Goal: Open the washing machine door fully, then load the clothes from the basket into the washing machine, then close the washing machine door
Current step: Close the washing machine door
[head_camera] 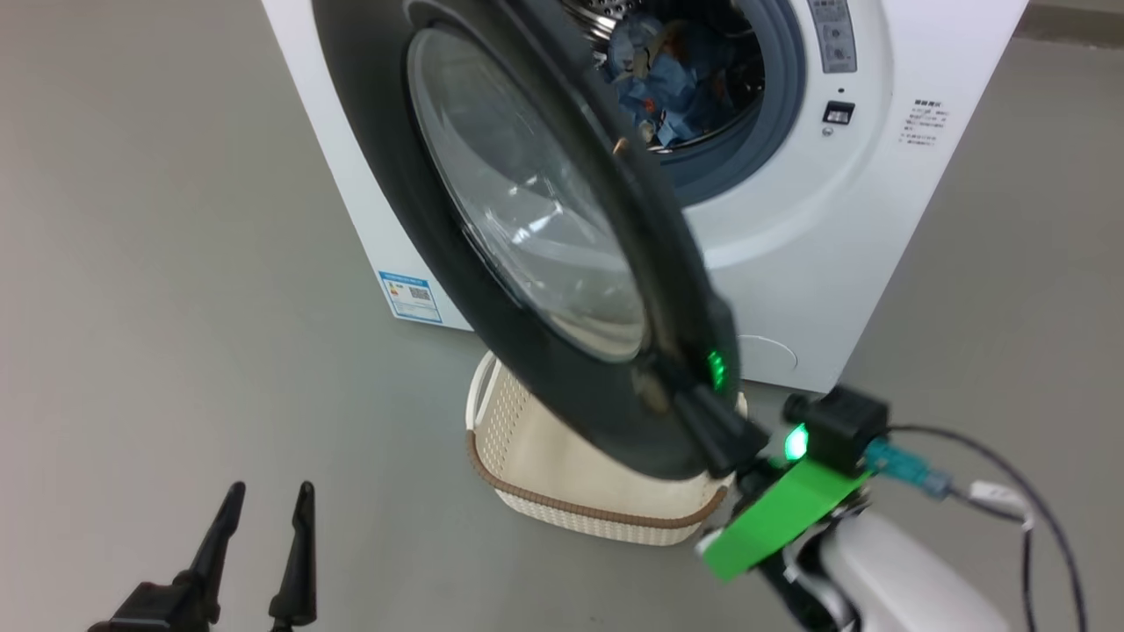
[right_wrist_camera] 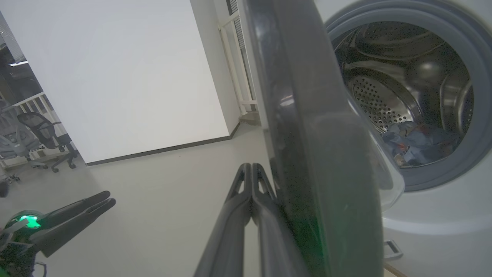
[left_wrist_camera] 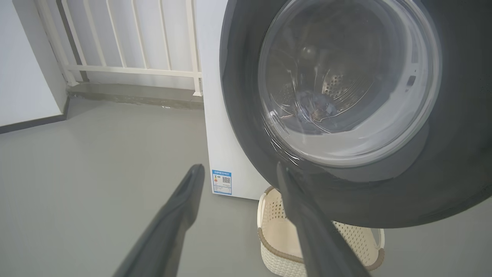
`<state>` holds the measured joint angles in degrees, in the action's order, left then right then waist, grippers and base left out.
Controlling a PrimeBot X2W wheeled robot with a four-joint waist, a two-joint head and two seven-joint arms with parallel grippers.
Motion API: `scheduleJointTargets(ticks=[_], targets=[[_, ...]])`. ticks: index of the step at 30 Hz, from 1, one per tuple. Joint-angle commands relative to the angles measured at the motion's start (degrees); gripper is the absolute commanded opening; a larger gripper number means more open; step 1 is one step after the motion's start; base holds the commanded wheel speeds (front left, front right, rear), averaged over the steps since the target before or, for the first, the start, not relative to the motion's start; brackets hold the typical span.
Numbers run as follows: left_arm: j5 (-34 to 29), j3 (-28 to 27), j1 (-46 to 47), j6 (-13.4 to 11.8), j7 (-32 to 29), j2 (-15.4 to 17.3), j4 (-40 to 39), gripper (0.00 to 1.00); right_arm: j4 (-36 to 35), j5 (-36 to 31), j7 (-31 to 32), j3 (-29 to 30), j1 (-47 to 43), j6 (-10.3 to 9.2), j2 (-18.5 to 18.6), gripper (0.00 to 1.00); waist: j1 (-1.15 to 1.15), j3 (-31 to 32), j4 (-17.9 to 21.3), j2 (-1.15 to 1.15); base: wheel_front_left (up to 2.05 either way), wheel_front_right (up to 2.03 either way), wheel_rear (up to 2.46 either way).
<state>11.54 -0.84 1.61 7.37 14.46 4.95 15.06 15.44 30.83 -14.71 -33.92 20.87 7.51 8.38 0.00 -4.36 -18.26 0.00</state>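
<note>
blue clothes [head_camera: 667, 79] inside steel drum [right_wrist_camera: 376, 104]

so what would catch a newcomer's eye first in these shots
The washing machine door, black-rimmed and part-open, dominates the middle of the head view, with the shut right pincer lying along its lower edge. Behind it the blue clothes sit in the steel drum, and the cream basket stands on the floor under the door. The left pincer hangs open at lower left.
</note>
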Motion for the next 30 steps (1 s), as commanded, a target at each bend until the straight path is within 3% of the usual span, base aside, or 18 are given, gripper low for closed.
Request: scheduleJointTargets(ticks=[1,14,30], targets=[[0.2,-1.7,2.33,0.12,0.54,0.43,-1.99,1.0,-0.76,-0.78,-0.29,1.27,2.28,-0.02,0.28,0.0,0.0,-0.79,0.49,0.0,0.0,0.0,0.0],[0.53,1.5,5.17,0.12,0.54,-1.22,-3.15,1.0,3.63,-2.06,-0.29,12.06,9.11,-0.02,1.46,0.0,0.0,-4.76,-1.29,0.0,0.0,0.0,0.0],[2.55,6.49,12.03,0.12,0.54,-1.99,-3.79,1.0,10.12,-5.15,-0.29,24.96,22.84,-0.02,3.52,0.0,0.0,-14.24,-5.95,0.0,0.0,0.0,0.0]])
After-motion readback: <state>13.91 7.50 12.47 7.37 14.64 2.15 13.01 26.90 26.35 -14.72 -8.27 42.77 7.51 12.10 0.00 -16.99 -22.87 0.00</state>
